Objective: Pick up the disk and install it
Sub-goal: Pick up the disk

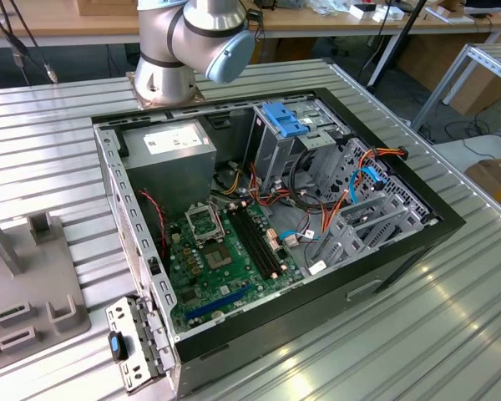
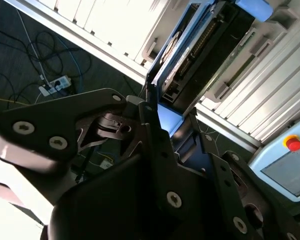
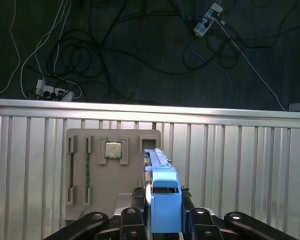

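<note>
Disk (image 3: 160,170) sits clamped edge-on in the gripper (image 3: 164,205), grey tray (image 3: 115,137) beyond.

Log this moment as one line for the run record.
gripper: shut on the disk | pose: disk on edge | place: at grey parts tray, contact unclear | tray: processor chip seated | install: not yet done

Robotics lab, ribbed aluminium worktable (image 1: 451,334), opened computer case (image 1: 384,276), wooden benches (image 1: 58,21), floor power strips (image 3: 52,90)
</note>
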Robot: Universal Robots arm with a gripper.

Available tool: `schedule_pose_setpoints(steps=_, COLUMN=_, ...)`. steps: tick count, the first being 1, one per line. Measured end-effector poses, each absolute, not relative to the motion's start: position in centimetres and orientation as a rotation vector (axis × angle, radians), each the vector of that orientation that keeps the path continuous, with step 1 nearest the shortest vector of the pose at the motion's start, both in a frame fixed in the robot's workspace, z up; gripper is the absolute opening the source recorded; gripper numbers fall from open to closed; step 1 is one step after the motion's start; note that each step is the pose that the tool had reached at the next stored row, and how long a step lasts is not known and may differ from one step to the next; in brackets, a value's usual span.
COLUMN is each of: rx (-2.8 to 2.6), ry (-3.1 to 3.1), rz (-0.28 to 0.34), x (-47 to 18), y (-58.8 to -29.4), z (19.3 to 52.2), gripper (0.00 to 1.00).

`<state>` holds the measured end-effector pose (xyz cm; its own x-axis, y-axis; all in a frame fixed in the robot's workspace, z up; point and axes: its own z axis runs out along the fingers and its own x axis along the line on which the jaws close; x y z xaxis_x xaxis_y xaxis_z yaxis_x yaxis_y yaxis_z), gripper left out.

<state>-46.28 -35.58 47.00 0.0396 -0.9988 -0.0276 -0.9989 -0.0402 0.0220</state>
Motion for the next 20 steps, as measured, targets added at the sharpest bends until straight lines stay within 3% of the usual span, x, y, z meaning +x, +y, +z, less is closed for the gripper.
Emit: schedule_pose_setpoints(steps=20, rx=-2.263, ry=2.174, rz=0.055, x=-46.3, y=-35.6, z=52.3, gripper=0.36)
